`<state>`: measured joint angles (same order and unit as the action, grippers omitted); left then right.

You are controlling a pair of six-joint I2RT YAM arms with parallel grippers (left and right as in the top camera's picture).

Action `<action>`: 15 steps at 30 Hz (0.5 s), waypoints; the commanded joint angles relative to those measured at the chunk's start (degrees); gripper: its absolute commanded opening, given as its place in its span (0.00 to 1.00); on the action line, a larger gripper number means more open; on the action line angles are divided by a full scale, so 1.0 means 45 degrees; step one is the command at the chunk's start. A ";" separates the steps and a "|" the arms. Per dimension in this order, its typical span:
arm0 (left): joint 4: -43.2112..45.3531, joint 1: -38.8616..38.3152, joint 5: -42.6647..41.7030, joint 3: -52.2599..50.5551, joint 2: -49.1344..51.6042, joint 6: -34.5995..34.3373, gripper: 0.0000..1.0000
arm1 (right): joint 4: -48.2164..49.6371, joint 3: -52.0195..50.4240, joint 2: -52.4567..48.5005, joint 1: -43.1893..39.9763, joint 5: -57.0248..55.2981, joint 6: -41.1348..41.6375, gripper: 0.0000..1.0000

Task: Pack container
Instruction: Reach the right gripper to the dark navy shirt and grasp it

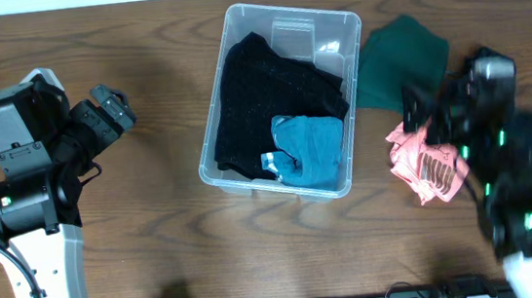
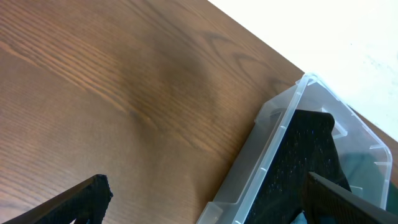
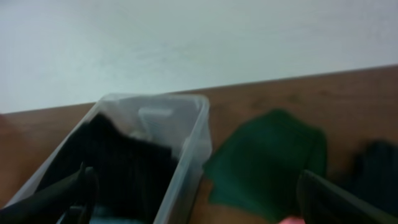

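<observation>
The right tool (image 3: pixel 196 182) is spread wide with nothing clamped. The pink garment (image 1: pixel 426 165) is seen just beneath it, though contact cannot be told. The container (image 1: pixel 209 150), already loaded with a black garment (image 1: pixel 261 96) and a blue one (image 1: pixel 310 150), lies ahead of this tool to its left, and a green cloth (image 1: pixel 399 58) lies straight ahead. If only a thin fold of pink is pinched, it could be snagged on the rim or dropped short on the desk (image 1: pixel 159 257). The left tool (image 2: pixel 206 183) is likewise released, with the container ahead to its right.
</observation>
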<state>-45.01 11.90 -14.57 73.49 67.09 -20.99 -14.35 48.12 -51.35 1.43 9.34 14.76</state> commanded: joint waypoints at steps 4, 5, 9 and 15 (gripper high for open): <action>0.0010 0.0068 0.0165 0.0160 0.0044 0.0073 0.98 | -0.0350 0.2754 -0.3065 -0.0918 0.0840 -0.0325 0.99; 0.0010 0.0068 0.0165 0.0160 0.0049 0.0078 0.98 | -0.0529 0.2973 -0.3492 -0.1282 0.1302 -0.0189 0.99; 0.0010 0.0068 0.0165 0.0160 0.0049 0.0073 0.98 | -0.1200 0.3337 -0.4935 -0.2963 0.2093 0.0549 0.99; 0.0010 0.0068 0.0165 0.0160 0.0049 0.0078 0.98 | -0.1889 0.3337 -0.6912 -0.6003 0.2448 0.0427 0.99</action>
<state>-44.97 11.90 -14.59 73.49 67.09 -20.99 -22.22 62.26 -80.16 -20.73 17.98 16.36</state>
